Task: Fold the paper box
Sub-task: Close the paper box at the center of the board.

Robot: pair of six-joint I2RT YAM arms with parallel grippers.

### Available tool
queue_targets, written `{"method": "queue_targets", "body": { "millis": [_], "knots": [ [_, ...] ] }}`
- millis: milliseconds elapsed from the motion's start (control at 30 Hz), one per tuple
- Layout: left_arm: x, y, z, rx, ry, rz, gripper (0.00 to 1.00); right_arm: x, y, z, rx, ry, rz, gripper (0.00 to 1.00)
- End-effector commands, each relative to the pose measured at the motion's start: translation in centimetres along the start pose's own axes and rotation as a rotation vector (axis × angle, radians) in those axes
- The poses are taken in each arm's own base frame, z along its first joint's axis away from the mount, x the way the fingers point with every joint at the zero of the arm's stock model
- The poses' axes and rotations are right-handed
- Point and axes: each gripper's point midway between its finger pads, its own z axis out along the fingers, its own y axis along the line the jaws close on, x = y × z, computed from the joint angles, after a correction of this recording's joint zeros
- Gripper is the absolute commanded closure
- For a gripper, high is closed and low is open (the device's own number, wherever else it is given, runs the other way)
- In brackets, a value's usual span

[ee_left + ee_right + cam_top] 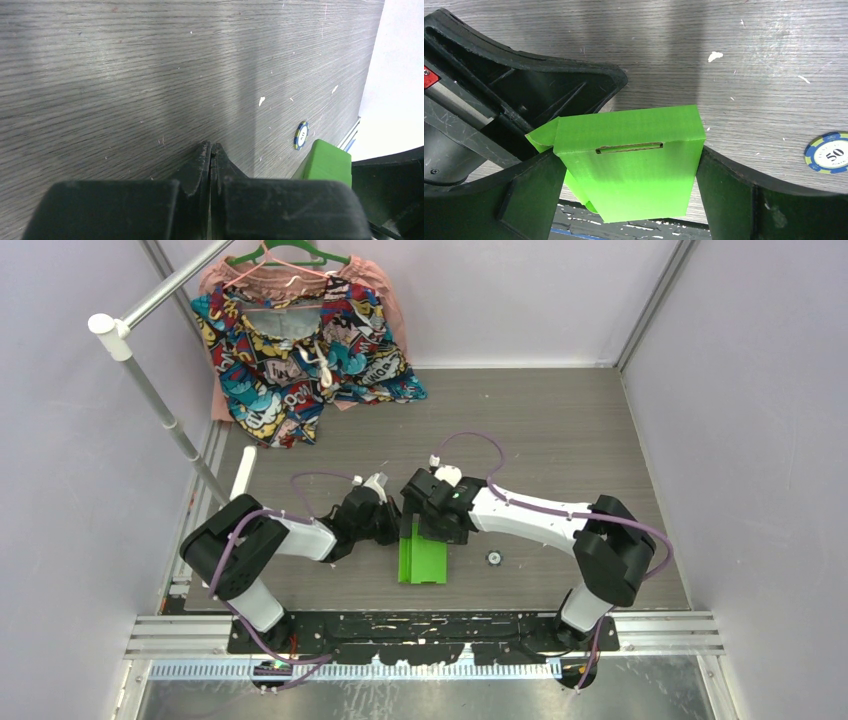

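Note:
The paper box [421, 558] is lime-green card, folded into a flat box shape and lying on the grey table near its front edge. In the right wrist view the paper box [634, 165] shows a slot along its top fold and a loose flap at its left. My right gripper [629, 155] stands open at its widest, straddling the box with a finger close against each side. My left gripper [211, 146] is shut on nothing, tips just above the table to the left of the box [327, 161]. From above, the left gripper [385, 515] and right gripper [432, 525] meet at the box's far end.
A blue and yellow poker chip [493, 558] lies on the table right of the box. A colourful patterned garment [300, 350] hangs at the back left from a rack pole [160, 390]. A white strip [243, 472] lies by the left edge.

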Motion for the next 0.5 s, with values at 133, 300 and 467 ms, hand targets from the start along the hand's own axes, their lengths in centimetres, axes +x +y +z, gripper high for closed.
{"method": "queue_targets", "body": {
  "millis": [133,300,467],
  "knots": [
    [6.8,8.6,-2.0,-0.299,0.221,0.006,1.0,-2.1,4.8,1.1,-0.188,-0.069,0.072,0.0],
    [6.9,8.7,-1.9,-0.306,0.223,0.005,1.0,-2.1,6.0,0.5,-0.256,-0.05,0.068,0.0],
    [7.0,8.9,-1.8,-0.314,0.227,0.002,1.0,-1.6,7.6,-1.7,-0.377,0.027,0.091,0.0]
  ]
}}
